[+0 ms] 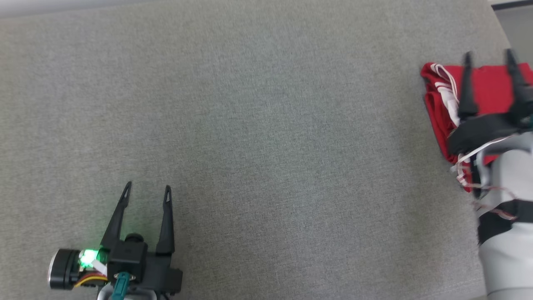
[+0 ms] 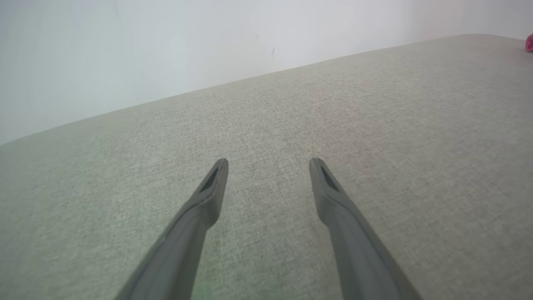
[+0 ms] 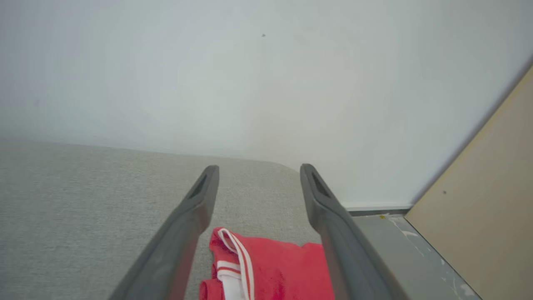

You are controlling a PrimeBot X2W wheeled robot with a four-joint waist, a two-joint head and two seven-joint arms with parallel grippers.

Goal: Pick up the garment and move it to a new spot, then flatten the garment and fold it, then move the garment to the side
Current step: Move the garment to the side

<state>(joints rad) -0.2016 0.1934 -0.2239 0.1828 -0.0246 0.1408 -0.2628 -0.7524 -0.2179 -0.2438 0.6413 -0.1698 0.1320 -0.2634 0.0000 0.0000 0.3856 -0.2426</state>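
Fingers (image 1: 466, 89) of the right gripper (image 1: 489, 53) stand wide apart with nothing between them. They reach over the red garment (image 1: 489, 89), one on each side of its middle. Whether the tips touch the cloth I cannot tell. The garment, red with white trim, lies in a compact folded bundle at the far right edge of the grey padded surface (image 1: 266, 125), well apart from the other arm. In the right wrist view the same red bundle (image 3: 283, 266) sits low between the two fingers, with the white wall (image 3: 266, 83) beyond it and a strip of floor (image 3: 374, 233) to the right.

The left gripper (image 1: 148, 185) is also spread wide and empty, low at the near left over bare grey cloth.

By my reckoning the last step is in hand: the garment looks folded and already set to the side. The next move would call only for the right arm to draw back from over the garment.

I see no box, bin or basket; the garment lies directly on the surface.
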